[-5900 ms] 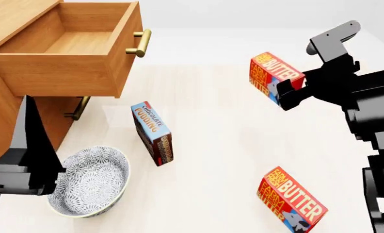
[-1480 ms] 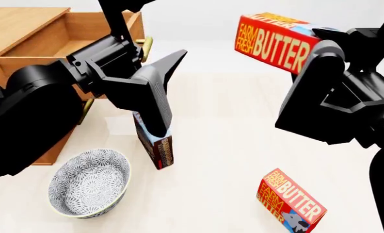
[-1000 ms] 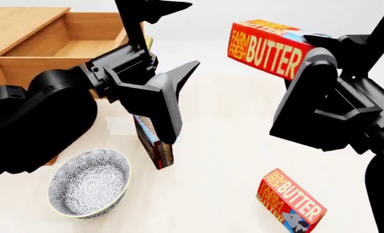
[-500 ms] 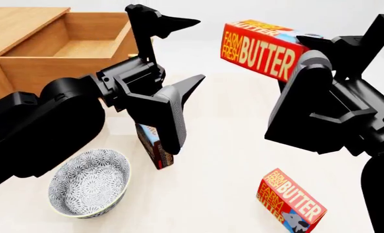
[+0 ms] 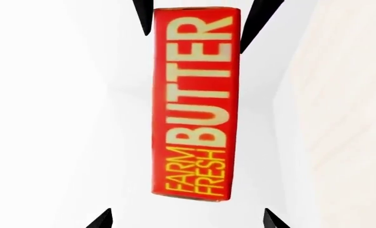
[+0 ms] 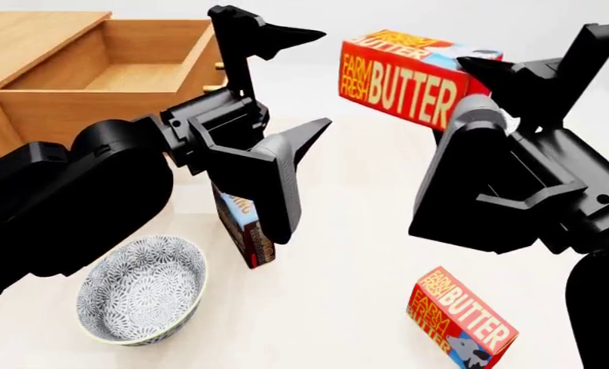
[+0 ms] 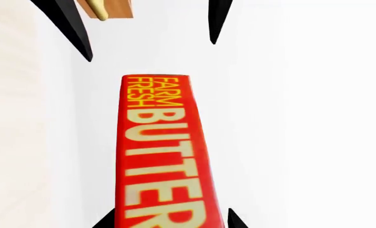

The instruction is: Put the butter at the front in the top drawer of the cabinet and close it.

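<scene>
A red "FARM FRESH BUTTER" carton [image 6: 402,77] hangs in the air, my right gripper [image 6: 467,77] shut on its right end. In the right wrist view the carton [image 7: 163,156] runs out from between that gripper's [image 7: 169,221] fingers. My left gripper [image 6: 320,77] is open, its two fingers spread just left of the carton's free end. In the left wrist view the carton [image 5: 194,109] lies ahead of this gripper [image 5: 186,221], not between its fingertips. A second butter carton [image 6: 464,323] lies on the table nearest me. The cabinet's [image 6: 18,34] top drawer [image 6: 110,92] stands pulled out.
A "CHOCOLATE PUDDING" carton [image 6: 245,234] stands on the table below my left gripper. A patterned bowl [image 6: 141,288] sits at the near left. The drawer's brass handle [image 7: 99,9] shows beyond the left fingers in the right wrist view. Both arms fill much of the head view.
The right gripper has lifted one butter carton off the table and carried it left. The left gripper has risen and moved right, open, towards the carton's free end.
</scene>
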